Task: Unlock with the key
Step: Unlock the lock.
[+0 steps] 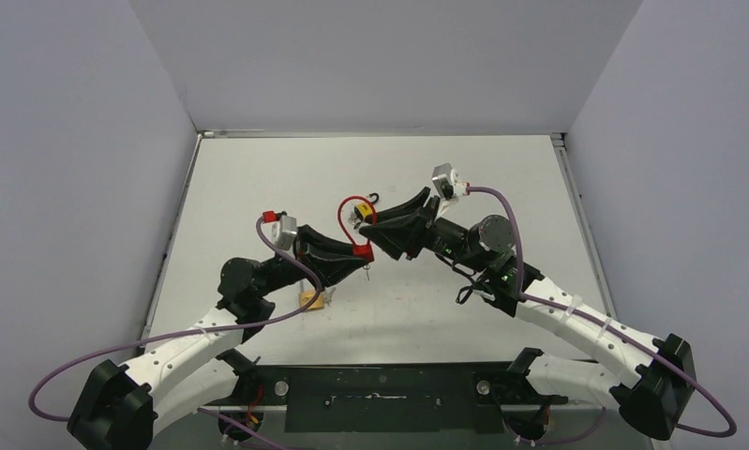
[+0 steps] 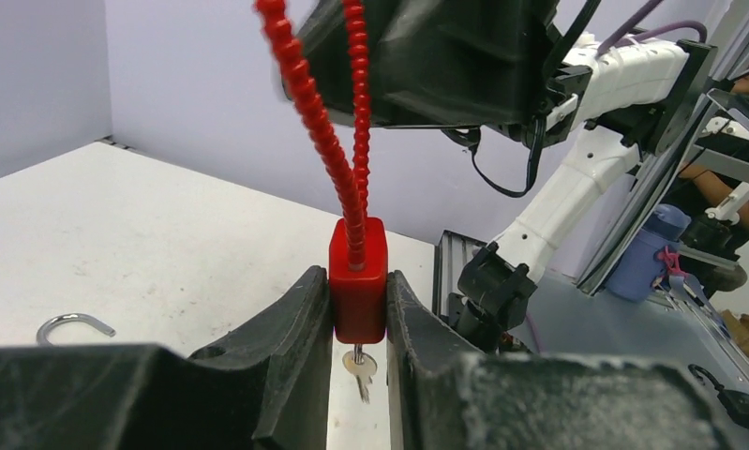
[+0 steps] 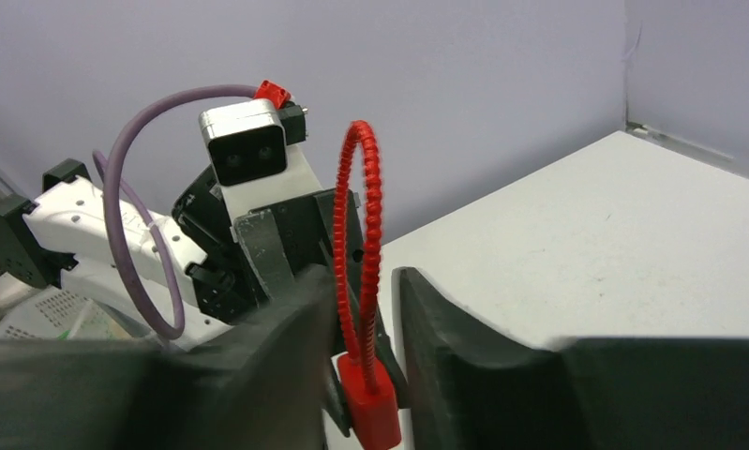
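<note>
Left gripper (image 2: pixel 356 286): pinching your red lock (image 2: pixel 358 267), key (image 2: pixel 360 367) under it.
Right gripper (image 3: pixel 366 286): spread around the cable loop (image 3: pixel 371 187).
Beside your left gripper: metal padlock shackle.

White table (image 1: pixel 277 178), small brass-coloured padlock (image 1: pixel 311 299) near its front edge.

even, soft overhead light, faint shadows; wrist views blur the near fingers (image 2: pixel 286 375), background stays sharp.
</note>
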Tool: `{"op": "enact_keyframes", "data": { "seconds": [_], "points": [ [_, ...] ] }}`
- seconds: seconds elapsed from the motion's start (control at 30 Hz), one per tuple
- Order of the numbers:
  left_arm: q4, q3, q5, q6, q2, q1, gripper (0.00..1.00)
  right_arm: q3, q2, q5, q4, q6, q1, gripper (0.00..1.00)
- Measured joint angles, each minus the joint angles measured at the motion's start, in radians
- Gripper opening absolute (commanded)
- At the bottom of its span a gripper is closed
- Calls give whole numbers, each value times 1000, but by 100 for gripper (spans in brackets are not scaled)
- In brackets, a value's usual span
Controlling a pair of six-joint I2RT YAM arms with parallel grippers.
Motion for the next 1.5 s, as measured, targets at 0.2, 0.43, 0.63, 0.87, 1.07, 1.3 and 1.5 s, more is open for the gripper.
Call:
{"op": "enact_keyframes", "data": {
  "seconds": [0.2, 0.43, 0.63, 0.87, 1.07, 1.3, 1.5],
  "points": [
    [-92, 0, -75, 45, -7, -5, 0, 0, -31, 104, -100, -27, -5, 75],
    [-362, 43, -238, 153, -29, -5, 0, 20, -99, 216, -224, -75, -4, 48],
    [-481, 63, -294, 211, -29, -5, 0, 103, 9, 190, -281, -95, 19, 39],
    [-531, 63, -294, 241, -28, -6, 0, 172, 158, 189, -378, -95, 42, 40],
    [-540, 63, -293, 244, -28, -8, 0, 200, 217, 189, -432, -92, 48, 36],
    [-549, 63, -282, 244, -25, -9, 0, 219, 253, 201, -447, -93, 53, 0],
    [-538, 63, -270, 242, -31, -12, 0, 183, 203, 282, -429, -89, 62, 0]
  ]
}}
